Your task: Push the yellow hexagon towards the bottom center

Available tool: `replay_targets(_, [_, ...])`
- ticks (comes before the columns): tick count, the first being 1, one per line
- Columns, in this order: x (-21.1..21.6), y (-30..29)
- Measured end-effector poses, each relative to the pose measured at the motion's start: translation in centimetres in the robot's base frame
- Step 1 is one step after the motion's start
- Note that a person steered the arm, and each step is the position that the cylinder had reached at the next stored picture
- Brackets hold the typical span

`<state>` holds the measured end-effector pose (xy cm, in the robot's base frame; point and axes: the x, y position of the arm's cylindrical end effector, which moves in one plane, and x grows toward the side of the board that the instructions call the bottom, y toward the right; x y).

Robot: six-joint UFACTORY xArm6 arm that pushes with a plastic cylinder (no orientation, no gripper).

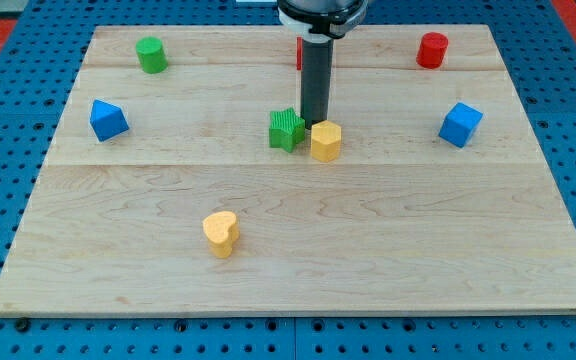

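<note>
The tool's rod tip [315,123] touched the top edge of the yellow hexagon [325,141], beside the green block [286,129]; having no jaws, it held nothing. The hexagon sat mid-tabletop [388,260], so most of the push toward bottom center remained.

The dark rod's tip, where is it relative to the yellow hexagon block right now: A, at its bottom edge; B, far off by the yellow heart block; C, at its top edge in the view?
C: my tip sits against the yellow hexagon block's top-left edge, beside the green block.
</note>
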<state>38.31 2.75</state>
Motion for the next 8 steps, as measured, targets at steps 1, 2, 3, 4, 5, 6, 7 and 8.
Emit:
replay_targets(1, [0.1, 0.0])
replay_targets(2, [0.1, 0.0])
replay_targets(3, [0.1, 0.0])
replay_targets(4, [0.2, 0.1])
replay_targets(5, [2.6, 0.5])
replay_targets(6, [7.0, 2.3])
replay_targets(7, [10.6, 6.3])
replay_targets(8, [13.4, 11.5])
